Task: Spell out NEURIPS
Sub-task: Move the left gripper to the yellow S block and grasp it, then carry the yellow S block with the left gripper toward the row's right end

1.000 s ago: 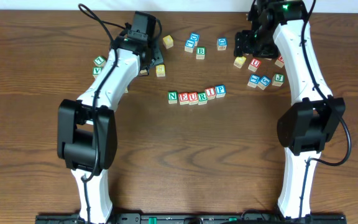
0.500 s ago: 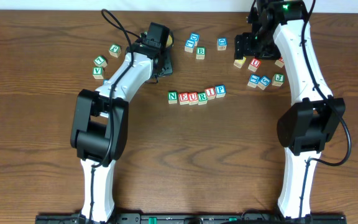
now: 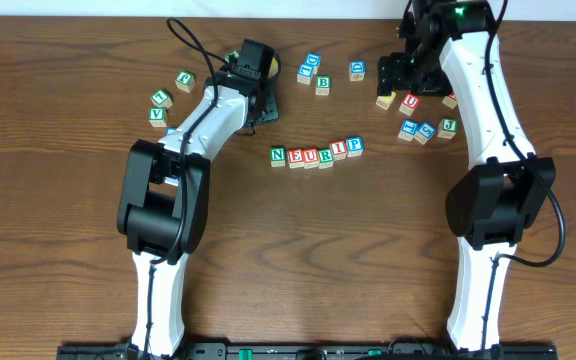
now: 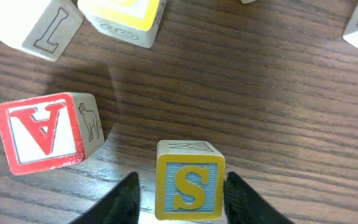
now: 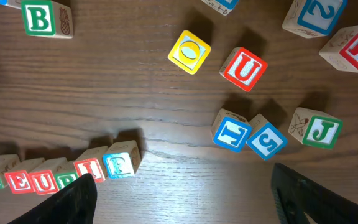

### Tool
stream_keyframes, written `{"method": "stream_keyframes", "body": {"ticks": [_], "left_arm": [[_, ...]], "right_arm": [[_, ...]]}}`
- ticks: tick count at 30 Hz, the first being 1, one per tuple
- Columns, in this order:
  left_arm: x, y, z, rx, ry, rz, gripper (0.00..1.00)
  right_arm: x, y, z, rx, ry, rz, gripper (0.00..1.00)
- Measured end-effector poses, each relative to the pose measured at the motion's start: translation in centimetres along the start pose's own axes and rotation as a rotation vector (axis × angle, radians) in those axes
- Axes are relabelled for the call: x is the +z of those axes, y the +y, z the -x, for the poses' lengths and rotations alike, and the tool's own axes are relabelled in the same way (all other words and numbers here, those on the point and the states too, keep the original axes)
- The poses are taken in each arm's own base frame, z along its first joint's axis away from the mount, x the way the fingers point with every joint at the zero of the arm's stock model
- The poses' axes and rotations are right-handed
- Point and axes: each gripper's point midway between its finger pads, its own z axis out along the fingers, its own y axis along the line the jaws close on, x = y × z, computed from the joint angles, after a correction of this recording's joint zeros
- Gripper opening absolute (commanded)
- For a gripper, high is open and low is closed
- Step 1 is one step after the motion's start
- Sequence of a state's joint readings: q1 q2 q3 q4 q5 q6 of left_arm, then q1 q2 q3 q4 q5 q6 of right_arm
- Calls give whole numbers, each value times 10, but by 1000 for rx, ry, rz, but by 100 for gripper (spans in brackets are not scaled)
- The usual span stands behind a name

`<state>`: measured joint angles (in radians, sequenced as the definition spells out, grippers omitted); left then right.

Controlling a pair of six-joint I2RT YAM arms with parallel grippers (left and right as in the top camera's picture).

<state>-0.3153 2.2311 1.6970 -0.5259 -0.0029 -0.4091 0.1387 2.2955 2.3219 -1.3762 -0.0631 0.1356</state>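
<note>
- While the left claw straddles the S cube, its jaws stand narrow, not clamped.
- Right claw wide, empty; NEURIP row beside one finger.

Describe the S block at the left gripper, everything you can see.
The S block is a small wooden cube. The face toward the wrist camera carries a yellow S on greyish white inside a yellow border; a side face shows a faint line drawing. It sits flat on the table, apart from the A block, between the open left gripper fingers, with a gap on one side.
</note>
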Motion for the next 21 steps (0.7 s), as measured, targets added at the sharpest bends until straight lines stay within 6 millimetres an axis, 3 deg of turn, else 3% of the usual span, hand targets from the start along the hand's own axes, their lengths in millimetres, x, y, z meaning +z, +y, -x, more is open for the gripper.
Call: {"method": "stream_keyframes", "body": {"ticks": [21], "left_arm": [[-1, -5, -2, 14, 1, -5, 30]], "right_arm": [[0, -6, 1, -11, -5, -37, 87]]}}
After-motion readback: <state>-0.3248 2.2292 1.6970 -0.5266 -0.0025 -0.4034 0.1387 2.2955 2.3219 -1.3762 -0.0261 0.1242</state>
